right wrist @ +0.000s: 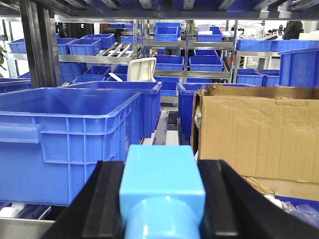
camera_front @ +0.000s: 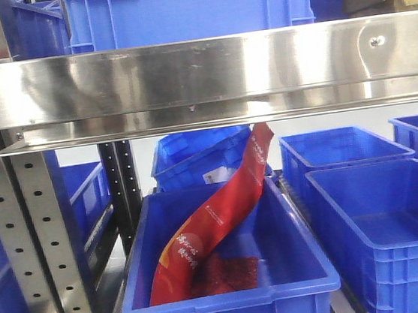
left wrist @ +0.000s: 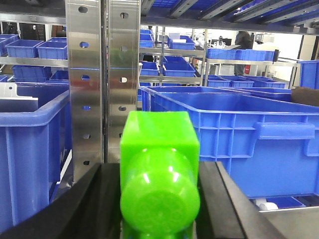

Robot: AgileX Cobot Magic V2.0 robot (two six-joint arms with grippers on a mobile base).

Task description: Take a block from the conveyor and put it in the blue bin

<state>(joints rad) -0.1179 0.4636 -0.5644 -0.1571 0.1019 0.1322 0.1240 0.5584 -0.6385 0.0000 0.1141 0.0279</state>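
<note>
My left gripper (left wrist: 159, 172)'s clamped on a green block (left wrist: 158, 142), bottom centre; my right gripper (right wrist: 161, 172) looks clamped on a light blue block (right wrist: 162, 179), blue bin (right wrist: 75, 129) at left.

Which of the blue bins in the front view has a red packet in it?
The near centre bin, below the steel shelf: a long red packet leans up from it. The right-hand bin beside it shows only a bare floor.
</note>
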